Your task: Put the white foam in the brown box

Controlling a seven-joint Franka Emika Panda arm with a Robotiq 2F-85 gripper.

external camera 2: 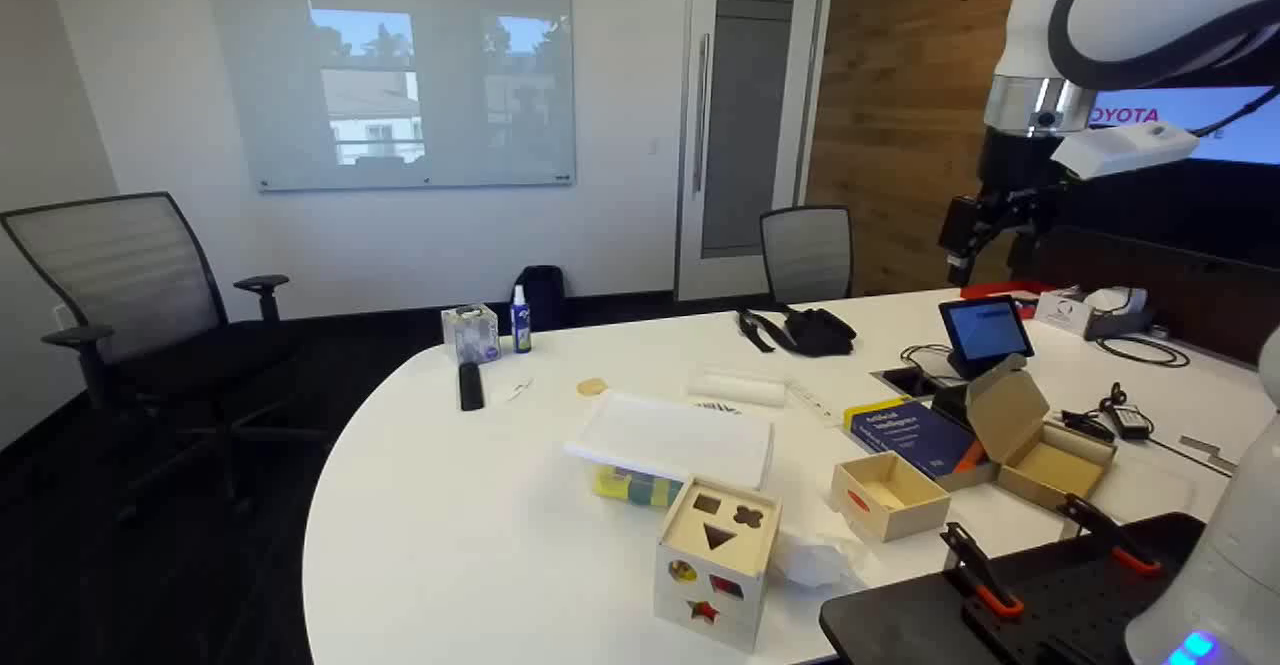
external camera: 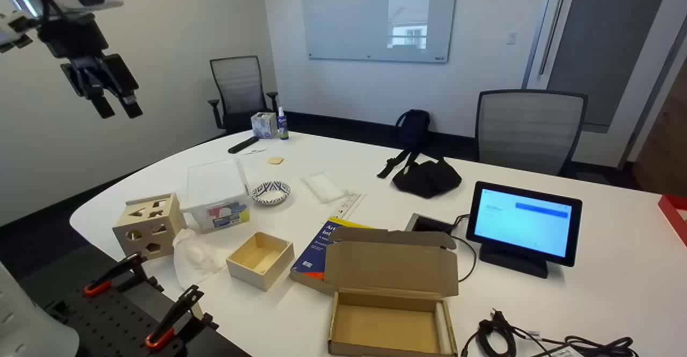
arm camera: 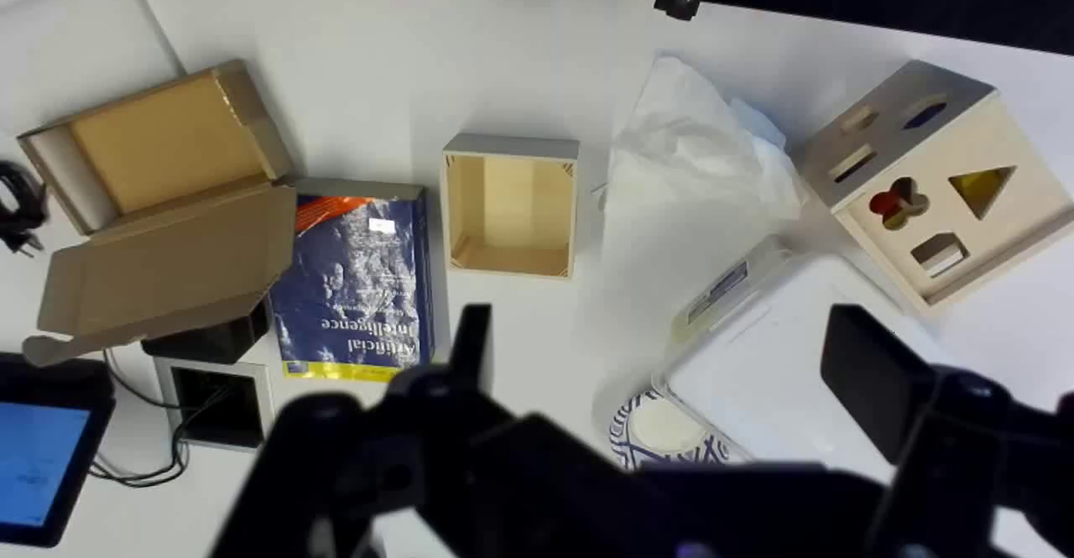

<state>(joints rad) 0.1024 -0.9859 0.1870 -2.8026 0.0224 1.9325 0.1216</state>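
The white foam (external camera: pixel 323 187) is a pale flat rectangular piece lying on the table beyond the patterned bowl; it also shows in an exterior view (external camera 2: pixel 738 388). In the wrist view it is mostly or fully hidden behind the gripper. The brown box (external camera: pixel 384 327) is cardboard with its lid folded open, seen in both exterior views (external camera 2: pixel 1055 467) and the wrist view (arm camera: pixel 168 143). A narrow white strip (arm camera: pixel 80 174) lies along one inner side of it. My gripper (external camera: pixel 119 111) is open and empty, high above the table; its spread fingers show in the wrist view (arm camera: pixel 659 331).
A blue book (arm camera: pixel 348 281) touches the brown box. A small wooden box (arm camera: pixel 510 205), a plastic bag (arm camera: pixel 696 147), a lidded plastic tub (arm camera: pixel 805 357), a shape-sorter cube (arm camera: pixel 948 180) and a patterned bowl (external camera: pixel 271 192) stand nearby. A tablet screen (external camera: pixel 525 223) and cables lie beyond.
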